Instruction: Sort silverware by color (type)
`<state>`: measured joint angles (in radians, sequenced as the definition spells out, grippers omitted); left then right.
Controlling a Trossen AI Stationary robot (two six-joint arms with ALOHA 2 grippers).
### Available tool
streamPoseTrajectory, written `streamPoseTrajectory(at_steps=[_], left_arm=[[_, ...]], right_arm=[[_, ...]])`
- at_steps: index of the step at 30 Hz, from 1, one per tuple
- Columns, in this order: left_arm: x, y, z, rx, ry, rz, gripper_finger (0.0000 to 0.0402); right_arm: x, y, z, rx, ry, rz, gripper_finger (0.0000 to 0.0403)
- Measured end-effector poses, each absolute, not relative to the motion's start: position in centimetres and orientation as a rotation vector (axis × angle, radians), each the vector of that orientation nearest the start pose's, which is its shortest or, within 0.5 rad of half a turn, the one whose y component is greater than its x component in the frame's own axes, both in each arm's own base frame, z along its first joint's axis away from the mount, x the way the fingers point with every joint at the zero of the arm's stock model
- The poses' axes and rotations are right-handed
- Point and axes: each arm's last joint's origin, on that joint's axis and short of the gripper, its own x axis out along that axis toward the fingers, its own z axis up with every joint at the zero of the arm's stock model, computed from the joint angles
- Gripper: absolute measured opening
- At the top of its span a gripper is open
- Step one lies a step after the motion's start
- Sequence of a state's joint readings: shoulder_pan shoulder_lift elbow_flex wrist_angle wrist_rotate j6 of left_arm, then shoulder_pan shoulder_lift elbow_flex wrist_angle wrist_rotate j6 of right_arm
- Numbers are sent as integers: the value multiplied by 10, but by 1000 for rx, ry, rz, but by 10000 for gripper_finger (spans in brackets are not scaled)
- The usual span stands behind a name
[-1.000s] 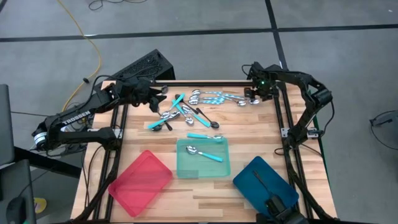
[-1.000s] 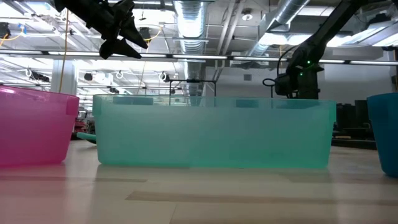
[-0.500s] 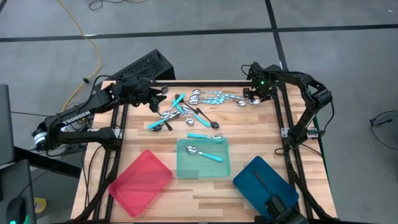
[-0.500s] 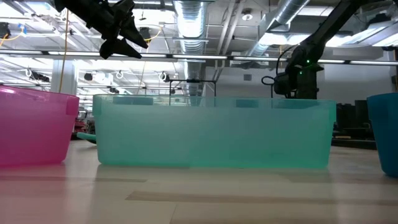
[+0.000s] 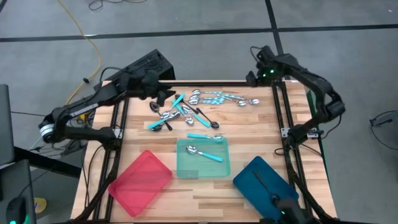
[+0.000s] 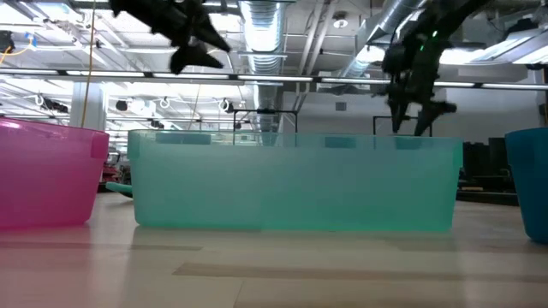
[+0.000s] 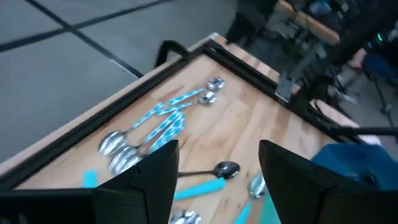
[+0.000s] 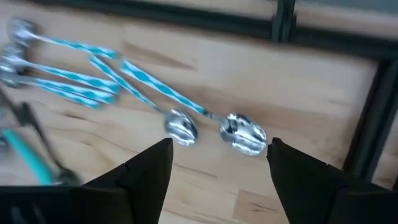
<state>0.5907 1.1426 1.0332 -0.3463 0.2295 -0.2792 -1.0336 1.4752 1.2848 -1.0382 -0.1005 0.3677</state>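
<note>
Wooden table (image 5: 249, 134) holds scattered silverware (image 5: 196, 109); left gripper (image 5: 163, 94) and right gripper (image 5: 251, 79) hang partly open.

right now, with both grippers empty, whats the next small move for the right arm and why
Probably lower the open right gripper onto the striped-handled spoons just below it at the table's far edge: they lie unsorted, and the teal tray so far holds only one turquoise-handled spoon.

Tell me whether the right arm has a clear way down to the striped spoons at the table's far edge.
Probably yes. The right hand hangs open above the striped spoons, which lie bare on the table, nothing over them; the left hand hangs off to the side.
</note>
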Motion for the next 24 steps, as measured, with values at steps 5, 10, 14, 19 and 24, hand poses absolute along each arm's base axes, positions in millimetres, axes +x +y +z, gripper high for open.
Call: streamPoseTrajectory(at_steps=[5,10,14,19,24], left_arm=[[251,157,344,-378,408,394,206],[297,185,338,-323,463,323,206],[330,203,323,-263,535,255,206],[358,222,283,-227,712,222,206],[379,231,249,-209,812,242,206]], right_arm=[[136,-218,319,921,817,-1016,281],[134,-198,336,831,774,-965,281],[143,-184,341,733,802,-877,281],[157,-172,341,689,834,-804,281],[166,-164,341,651,854,-790,281]])
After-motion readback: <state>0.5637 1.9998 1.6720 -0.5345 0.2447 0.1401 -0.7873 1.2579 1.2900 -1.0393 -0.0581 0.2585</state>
